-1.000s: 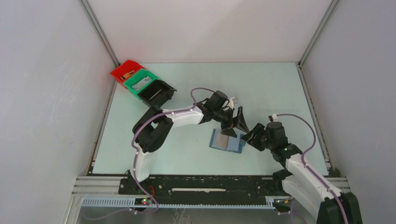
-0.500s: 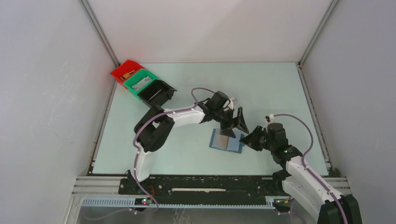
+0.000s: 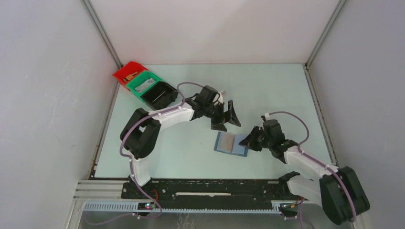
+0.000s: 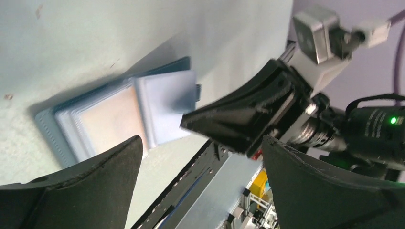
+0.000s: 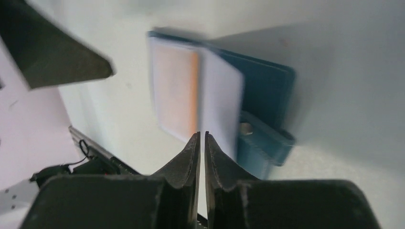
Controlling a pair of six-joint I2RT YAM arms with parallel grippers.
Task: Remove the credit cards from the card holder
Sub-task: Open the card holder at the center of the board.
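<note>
The slate-blue card holder (image 3: 231, 143) lies spread open on the table, with its tab (image 5: 261, 143) at the right edge. A tan card (image 5: 175, 88) shows in its left half and a pale leaf (image 5: 220, 105) covers the right half. My right gripper (image 3: 249, 140) is shut, its tips (image 5: 201, 134) at the pale leaf's near edge, and nothing shows between the jaws. My left gripper (image 3: 226, 119) is open and empty, raised just behind and to the left of the holder (image 4: 114, 121).
Red (image 3: 127, 72), green (image 3: 142, 84) and black (image 3: 160, 94) bins stand in a row at the back left; the red and green ones hold flat items. Metal frame posts and grey walls enclose the table (image 3: 267, 90).
My left gripper has drawn back from above the holder to the left. My right gripper has closed at the holder's right edge.
</note>
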